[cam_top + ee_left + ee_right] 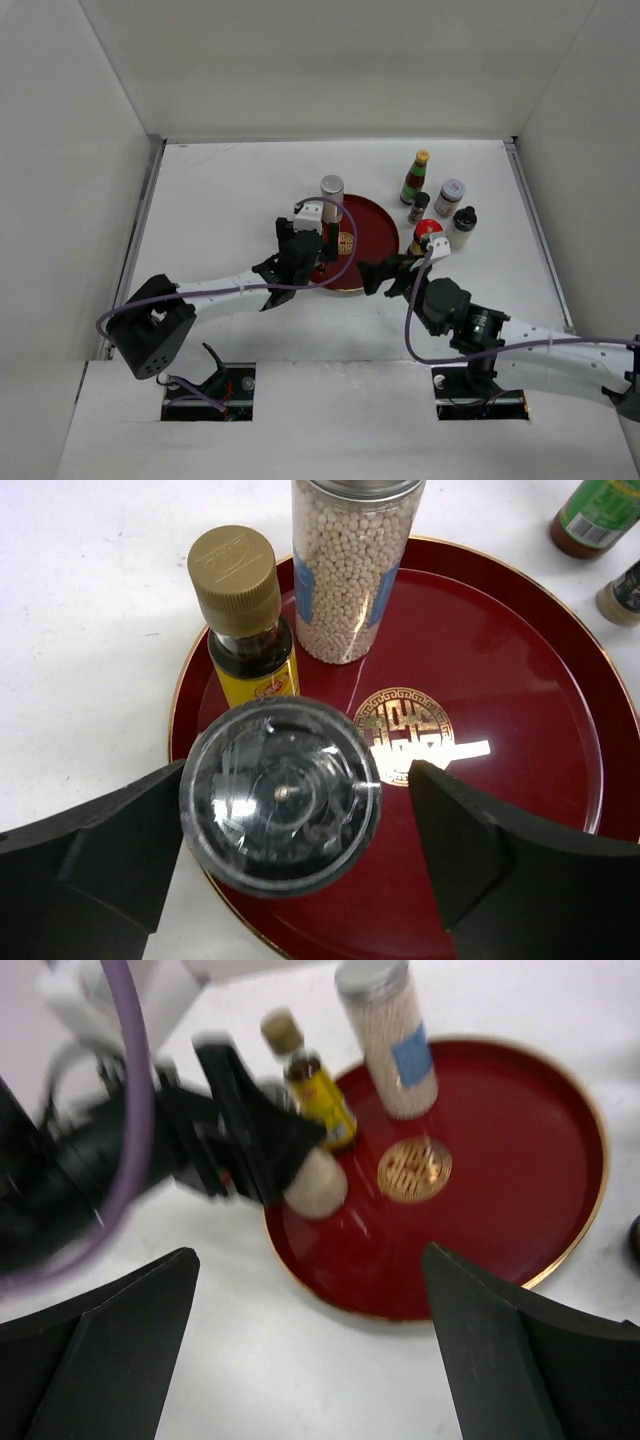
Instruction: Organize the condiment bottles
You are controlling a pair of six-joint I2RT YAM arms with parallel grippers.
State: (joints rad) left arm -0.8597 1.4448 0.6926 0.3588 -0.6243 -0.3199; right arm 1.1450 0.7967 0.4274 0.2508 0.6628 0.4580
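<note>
One clear-lidded jar [280, 795] stands between the spread left jaws; right jaws likewise spread.

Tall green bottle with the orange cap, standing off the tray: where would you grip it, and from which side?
Probably its neck, just under the cap, coming from above or the left. The green bottle stands upright, taller than its neighbours. A small dark-capped bottle crowds its near side and a wide-lidded jar its right, while its left looks free.
</note>
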